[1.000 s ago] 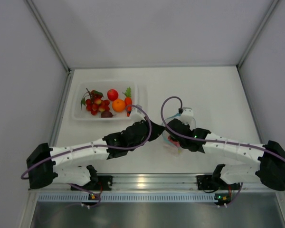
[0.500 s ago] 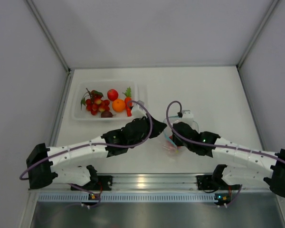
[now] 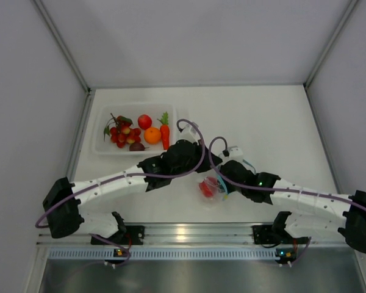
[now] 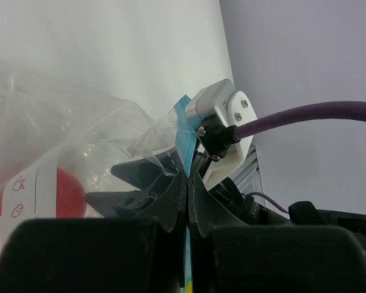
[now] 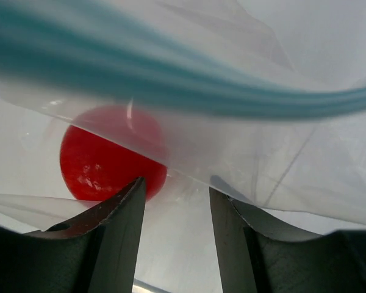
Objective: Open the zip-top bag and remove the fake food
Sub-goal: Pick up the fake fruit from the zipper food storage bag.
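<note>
The zip-top bag [image 3: 211,189] lies crumpled between my two grippers in the top view, with a red round fruit [image 3: 206,188] inside. My left gripper [image 3: 211,163] is shut on the bag's teal zip strip [image 4: 184,131]; in the left wrist view the clear film [image 4: 61,122] and the fruit [image 4: 70,195] hang to the left. My right gripper [image 5: 174,195] is open, its fingers apart against the clear film just below the teal strip [image 5: 171,91], with the red fruit [image 5: 110,155] by its left finger.
A rigid clear tray [image 3: 101,148] at the back left holds a red berry cluster [image 3: 122,132], a red fruit [image 3: 144,121], an orange [image 3: 152,135], a carrot [image 3: 165,132] and a dark piece [image 3: 136,146]. Walls stand on the left, right and far sides.
My left gripper has moved right to the bag's upper edge. My right gripper has dropped lower. The bag has shifted toward the front and the red fruit now shows.
</note>
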{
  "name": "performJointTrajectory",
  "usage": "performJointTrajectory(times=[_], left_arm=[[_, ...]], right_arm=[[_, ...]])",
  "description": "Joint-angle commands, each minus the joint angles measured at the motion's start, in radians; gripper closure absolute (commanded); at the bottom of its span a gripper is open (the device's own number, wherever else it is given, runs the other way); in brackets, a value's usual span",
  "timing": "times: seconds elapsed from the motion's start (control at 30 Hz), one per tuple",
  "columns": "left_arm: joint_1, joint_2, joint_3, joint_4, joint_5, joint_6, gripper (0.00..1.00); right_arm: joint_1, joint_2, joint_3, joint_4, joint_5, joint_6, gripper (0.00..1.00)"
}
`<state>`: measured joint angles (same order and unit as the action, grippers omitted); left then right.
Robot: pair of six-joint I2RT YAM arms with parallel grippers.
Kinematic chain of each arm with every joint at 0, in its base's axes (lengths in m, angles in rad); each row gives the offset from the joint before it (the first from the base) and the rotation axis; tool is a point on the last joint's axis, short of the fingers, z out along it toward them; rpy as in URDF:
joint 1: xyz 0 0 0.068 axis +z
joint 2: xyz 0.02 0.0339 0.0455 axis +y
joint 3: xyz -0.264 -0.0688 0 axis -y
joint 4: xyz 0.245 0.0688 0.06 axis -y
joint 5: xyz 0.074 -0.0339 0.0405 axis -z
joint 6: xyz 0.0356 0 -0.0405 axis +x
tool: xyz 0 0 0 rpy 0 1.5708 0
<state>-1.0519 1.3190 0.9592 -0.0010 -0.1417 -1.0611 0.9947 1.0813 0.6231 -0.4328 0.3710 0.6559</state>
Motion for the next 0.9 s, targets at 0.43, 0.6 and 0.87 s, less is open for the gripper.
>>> performJointTrajectory(times=[0.43, 0.6, 0.87], left_arm=[[0.033, 0.043, 0.05, 0.053, 0.205, 0.035, 1.0], [0.053, 0.042, 0.033, 0.053, 0.214, 0.032, 1.0], [0.069, 0.02, 0.004, 0.053, 0.215, 0.036, 1.0]], right_arm=[[0.036, 0.017, -0.05, 0.355, -0.213, -0.015, 0.52], [0.055, 0.029, -0.08, 0.498, -0.349, -0.047, 0.52], [0.088, 0.072, -0.079, 0.594, -0.397, -0.024, 0.5]])
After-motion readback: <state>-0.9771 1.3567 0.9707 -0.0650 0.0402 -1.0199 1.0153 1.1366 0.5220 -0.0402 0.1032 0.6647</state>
